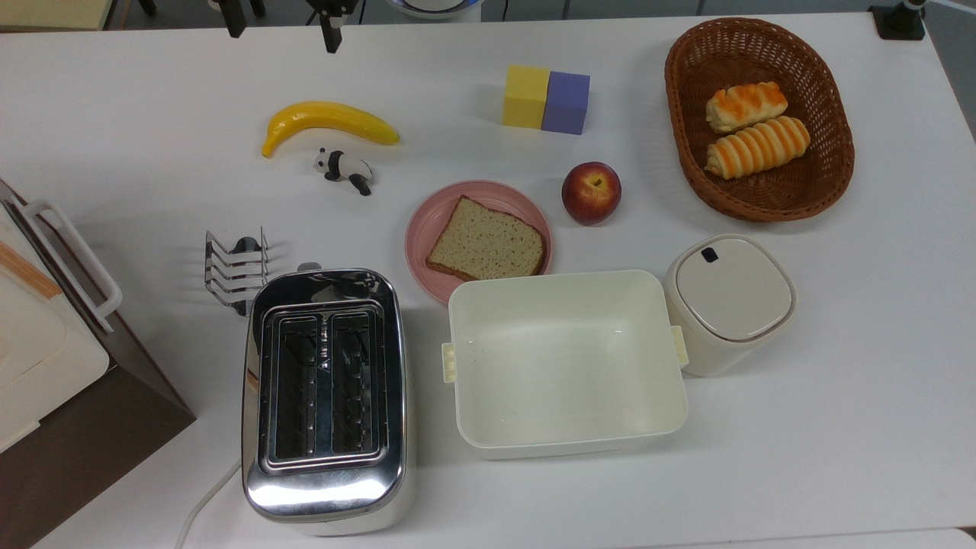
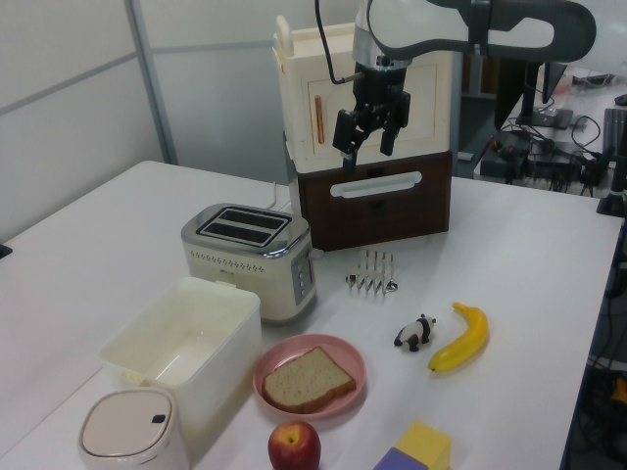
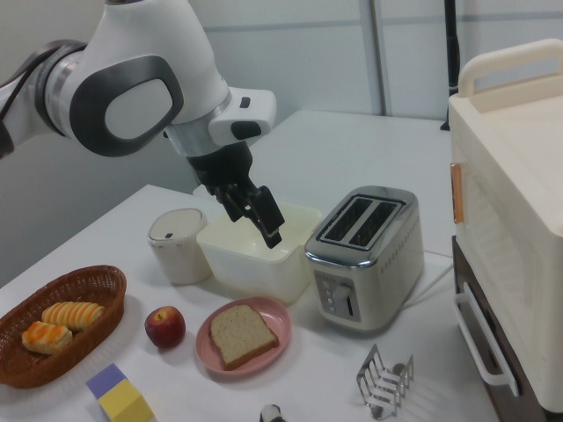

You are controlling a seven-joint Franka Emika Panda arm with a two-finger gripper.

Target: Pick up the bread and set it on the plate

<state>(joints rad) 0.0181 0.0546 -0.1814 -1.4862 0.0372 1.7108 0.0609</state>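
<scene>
**A:** Across the top view, what is lying where?

**B:** On the white table (image 1: 839, 396), the bread (image 1: 486, 249) is lying flat on the plate (image 1: 427, 221), a tan, grainy, roughly square slice with a darker crust, its corners reaching close to the pink rim. I judge the task as good as done. The gripper (image 1: 280, 17) is showing at the upper edge, two dark fingers spread wide with nothing between them. A red apple (image 1: 591, 192) is sitting just beside the plate, and the cream tub (image 1: 564, 362), smooth plastic with rounded corners, is touching or nearly touching the plate's lower edge.

**A:** And the left view?

**B:** The gripper (image 2: 371, 127) is hanging high above the table, in front of a cream cabinet (image 2: 367, 88), well apart from the bread (image 2: 307, 380). Fingers are standing apart, empty. The plate (image 2: 347, 359) is looking shallow and glossy. The chrome toaster (image 2: 250, 259) is standing with both slots empty, likely where the slice came from, though that is only a guess.

**A:** The right view?

**B:** The gripper (image 3: 255, 211) is pointing down, jaws apart and holding nothing, in front of the tub (image 3: 255, 255). The bread (image 3: 239, 335) is resting on the plate (image 3: 274, 317). A woven basket (image 3: 88, 294) is holding two orange-striped rolls (image 3: 57, 325), untouched.
</scene>
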